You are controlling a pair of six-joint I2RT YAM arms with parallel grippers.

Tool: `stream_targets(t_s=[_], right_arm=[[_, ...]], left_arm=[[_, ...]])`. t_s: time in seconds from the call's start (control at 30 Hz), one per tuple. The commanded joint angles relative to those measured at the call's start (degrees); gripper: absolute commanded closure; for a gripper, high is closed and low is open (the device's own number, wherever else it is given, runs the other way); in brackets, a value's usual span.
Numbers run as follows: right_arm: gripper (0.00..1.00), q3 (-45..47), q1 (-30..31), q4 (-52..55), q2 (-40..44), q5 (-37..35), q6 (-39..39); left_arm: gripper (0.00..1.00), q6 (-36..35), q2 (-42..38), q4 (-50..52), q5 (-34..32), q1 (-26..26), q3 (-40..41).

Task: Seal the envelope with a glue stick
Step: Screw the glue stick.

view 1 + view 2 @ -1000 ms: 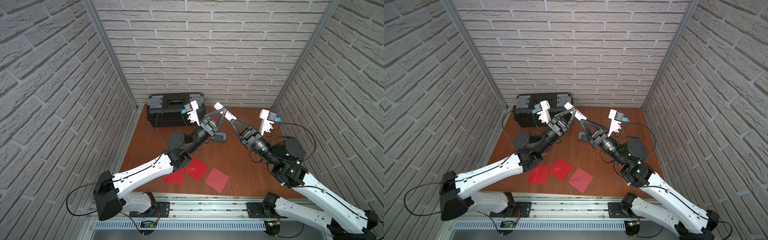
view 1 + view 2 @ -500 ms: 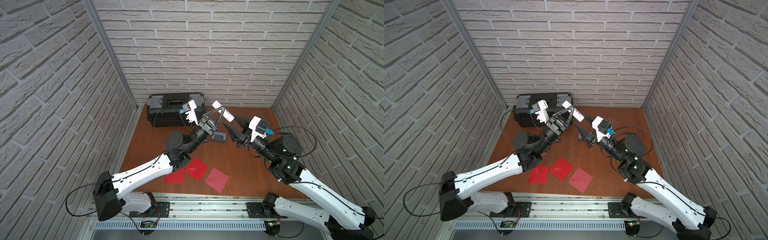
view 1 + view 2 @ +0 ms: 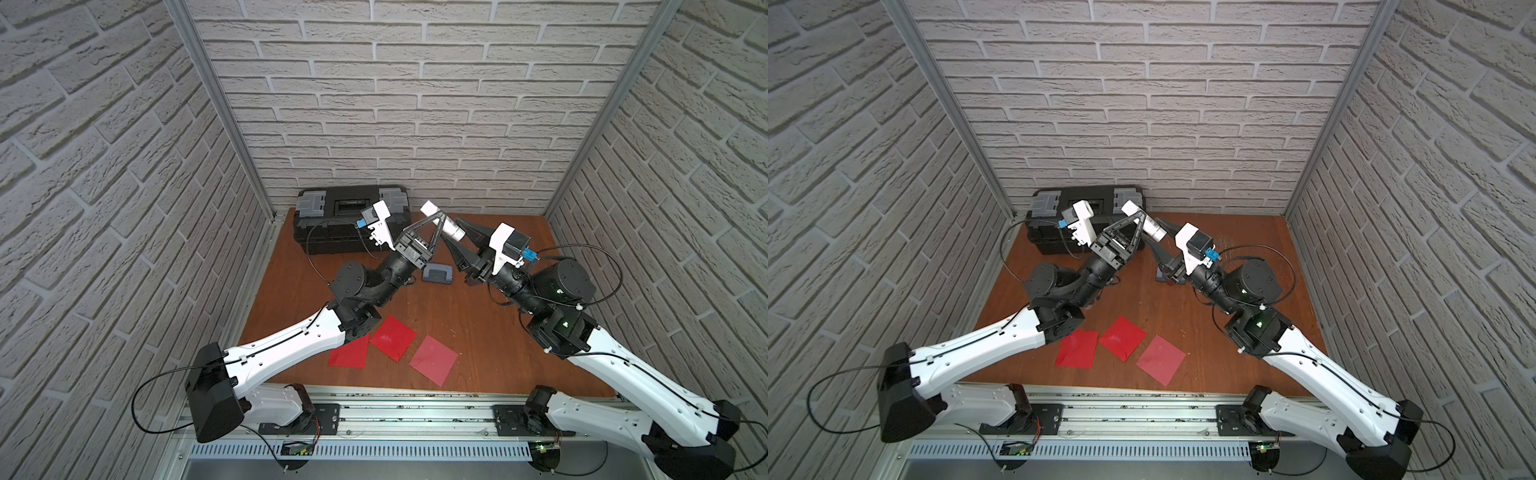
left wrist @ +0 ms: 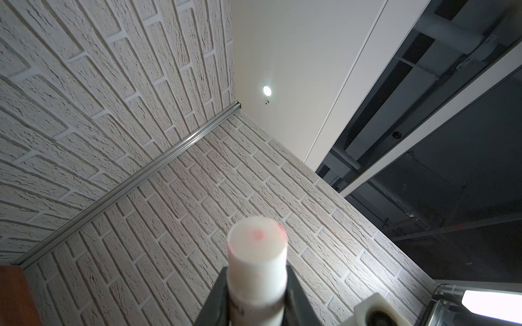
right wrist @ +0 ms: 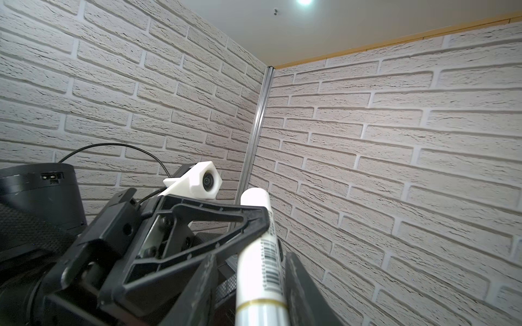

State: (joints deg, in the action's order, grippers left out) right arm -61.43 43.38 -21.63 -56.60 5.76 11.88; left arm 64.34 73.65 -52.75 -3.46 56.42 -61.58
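While the left jaws clamp the glue stick (image 3: 452,229) crosswise, high above the table (image 3: 457,303), its long axis runs straight into the right jaws, whose fingers (image 5: 302,296) flank its far end; whether they grip it I cannot tell

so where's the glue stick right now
The glue stick is held up in the left gripper, mid-air near the black toolbox, in both top views.

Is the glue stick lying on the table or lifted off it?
Lifted: the left pincer grips the glue stick tilted in mid-air, above the table.
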Motion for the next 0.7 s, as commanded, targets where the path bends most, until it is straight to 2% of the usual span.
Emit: stream_targets(t_s=[0.0, 0.67], right_arm=[[0.60, -1.48, 0.42, -1.77, 0.03, -0.71, 0.49], [0.65, -1.13, 0.39, -0.08, 0.28, -0.05, 0.53]], left_arm=[[1.00, -0.59, -1.26, -1.57, 0.65, -0.05, 0.85], [1.00, -1.50, -2.99, -0.56, 0.38, -0.03, 1.01]])
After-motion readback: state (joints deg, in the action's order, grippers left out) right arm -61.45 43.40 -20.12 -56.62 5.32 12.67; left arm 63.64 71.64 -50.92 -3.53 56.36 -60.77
